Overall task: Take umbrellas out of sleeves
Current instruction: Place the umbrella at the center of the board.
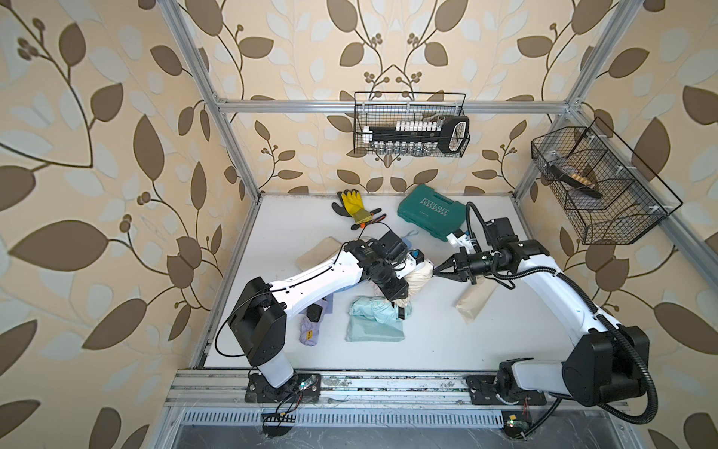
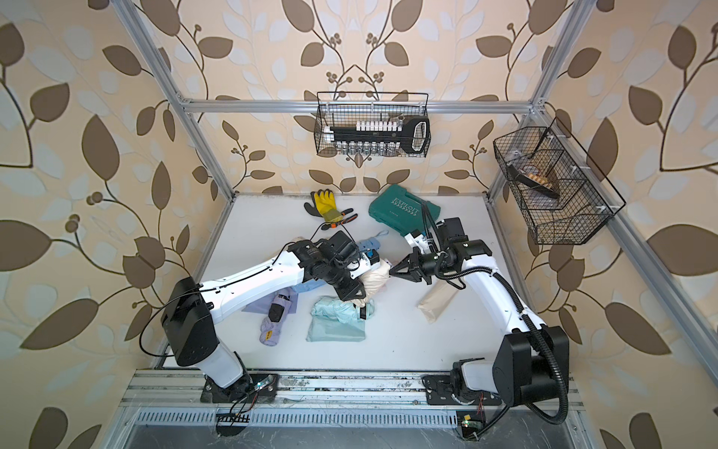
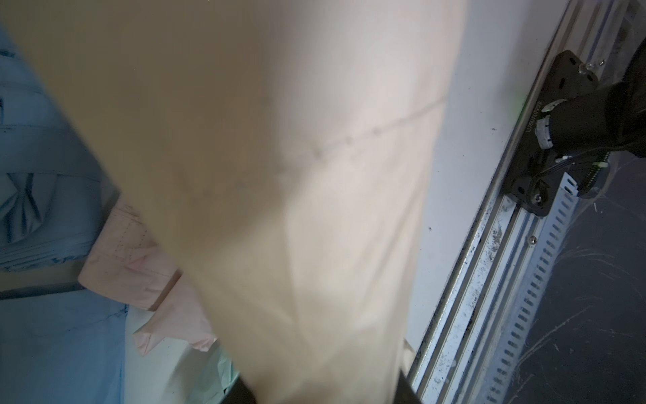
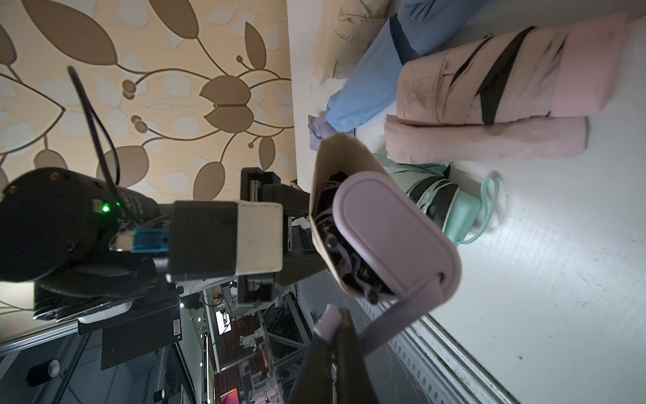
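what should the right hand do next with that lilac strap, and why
Probably pull the right hand straight back, away from the left hand. It is shut on the lilac strap of the umbrella handle poking from the beige sleeve, which the left hand grips, so a pull should slide it out.

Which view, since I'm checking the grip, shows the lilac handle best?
Right wrist: the handle sits close and sharp, poking from the beige sleeve, strap in the shut right claw. Both top views: too small to tell. Left wrist: only sleeve.
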Controlling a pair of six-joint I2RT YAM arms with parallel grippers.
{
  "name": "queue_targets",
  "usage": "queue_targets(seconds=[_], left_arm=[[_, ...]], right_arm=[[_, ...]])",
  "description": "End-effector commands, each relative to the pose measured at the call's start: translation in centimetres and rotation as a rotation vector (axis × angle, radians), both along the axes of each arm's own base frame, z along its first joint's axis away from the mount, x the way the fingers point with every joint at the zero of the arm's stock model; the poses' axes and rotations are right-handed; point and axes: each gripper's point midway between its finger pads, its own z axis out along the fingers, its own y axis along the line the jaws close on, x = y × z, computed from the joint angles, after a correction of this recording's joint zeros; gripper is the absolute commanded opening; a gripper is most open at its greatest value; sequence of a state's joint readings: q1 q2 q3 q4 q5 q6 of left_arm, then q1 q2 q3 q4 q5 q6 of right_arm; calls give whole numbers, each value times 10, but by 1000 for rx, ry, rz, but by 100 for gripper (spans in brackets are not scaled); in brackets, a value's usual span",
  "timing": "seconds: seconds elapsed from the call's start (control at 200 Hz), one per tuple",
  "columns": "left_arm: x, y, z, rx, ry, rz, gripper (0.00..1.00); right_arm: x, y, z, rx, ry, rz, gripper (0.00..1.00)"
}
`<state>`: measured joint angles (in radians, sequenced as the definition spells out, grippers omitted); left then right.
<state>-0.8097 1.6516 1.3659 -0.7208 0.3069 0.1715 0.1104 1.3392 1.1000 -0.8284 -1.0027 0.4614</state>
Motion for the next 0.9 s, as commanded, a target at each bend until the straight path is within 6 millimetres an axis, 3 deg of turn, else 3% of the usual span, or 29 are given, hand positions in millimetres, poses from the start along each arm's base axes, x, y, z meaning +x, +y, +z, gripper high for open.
queue_targets(seconds=[0.0, 0.125, 0.35, 0.48, 0.565, 0.78, 0.895], left_arm=[[14, -13, 20, -93, -43, 21, 34], [9, -13, 11, -98, -20, 19, 38], [1, -27, -5, -126, 85, -6, 55], [-5, -38, -24, -133, 172, -20, 71], [-12, -43, -36, -126, 205, -37, 74], [-22, -50, -52, -108, 254, -50, 76], [-24, -46, -52, -96, 254, -41, 76]], right_arm=[[8, -11, 23, -8, -37, -62, 0], [20, -14, 40, -7, -79, -99, 0], [28, -21, 38, -32, -73, -140, 0], [29, -28, 36, -49, -73, -165, 0], [30, -33, 35, -57, -75, -184, 0], [27, -44, -7, -137, 22, -192, 0], [30, -48, -10, -146, 2, -219, 0]])
